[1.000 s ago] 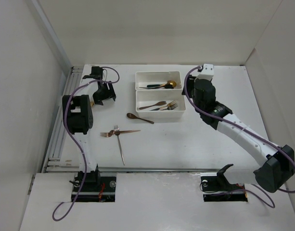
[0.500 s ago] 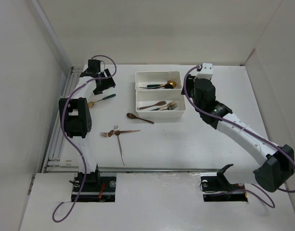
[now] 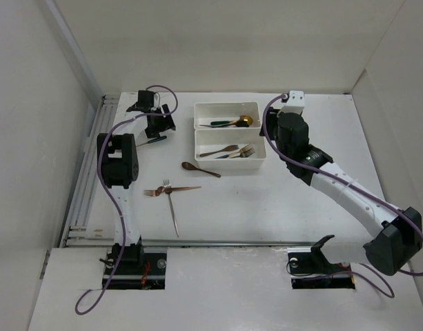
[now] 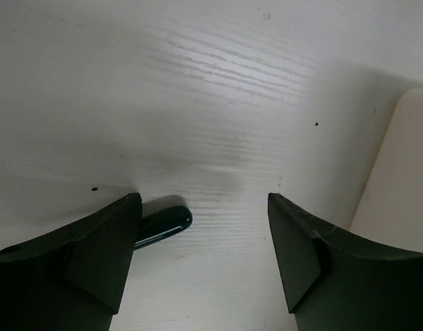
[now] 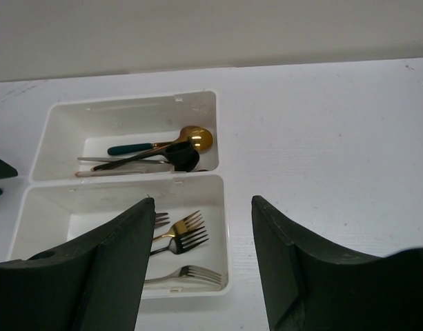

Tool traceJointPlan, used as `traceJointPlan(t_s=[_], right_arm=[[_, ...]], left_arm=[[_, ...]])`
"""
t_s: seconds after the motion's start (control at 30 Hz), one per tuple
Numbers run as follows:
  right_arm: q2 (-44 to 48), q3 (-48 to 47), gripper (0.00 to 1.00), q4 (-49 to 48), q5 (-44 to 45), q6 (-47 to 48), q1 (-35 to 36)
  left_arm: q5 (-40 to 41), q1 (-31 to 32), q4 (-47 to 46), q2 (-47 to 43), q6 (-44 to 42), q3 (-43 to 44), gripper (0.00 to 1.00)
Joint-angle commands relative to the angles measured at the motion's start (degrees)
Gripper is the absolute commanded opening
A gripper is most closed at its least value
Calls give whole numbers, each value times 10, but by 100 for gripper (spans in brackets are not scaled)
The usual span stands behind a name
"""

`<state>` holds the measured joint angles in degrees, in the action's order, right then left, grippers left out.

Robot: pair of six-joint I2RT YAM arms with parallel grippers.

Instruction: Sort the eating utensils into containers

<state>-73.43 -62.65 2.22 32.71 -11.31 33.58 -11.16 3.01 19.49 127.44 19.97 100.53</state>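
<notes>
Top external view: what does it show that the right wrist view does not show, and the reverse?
Only top external: three loose utensils on the table, a brown spoon, and a copper fork crossing a silver fork. Only right wrist: the right gripper up close, its fingers apart. Both: two white trays, the far tray holding spoons, the near tray holding forks.

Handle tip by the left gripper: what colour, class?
Handle tip is dark teal; clearest in the left wrist view.
</notes>
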Motion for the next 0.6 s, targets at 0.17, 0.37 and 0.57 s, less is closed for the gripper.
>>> traceJointPlan(t_s=[0.17,0.37,0.57], right_arm=[[42,7,63,-15,19,9,8],[63,17,63,-10,30,3,13],[74,29,64,-10,42,3,13]], left_arm=[[-40,11,8,-59,-36,-68,70],[-33,11,57,-101,-88,-151,69],[-28,6,89,-176,-150,-221,68]])
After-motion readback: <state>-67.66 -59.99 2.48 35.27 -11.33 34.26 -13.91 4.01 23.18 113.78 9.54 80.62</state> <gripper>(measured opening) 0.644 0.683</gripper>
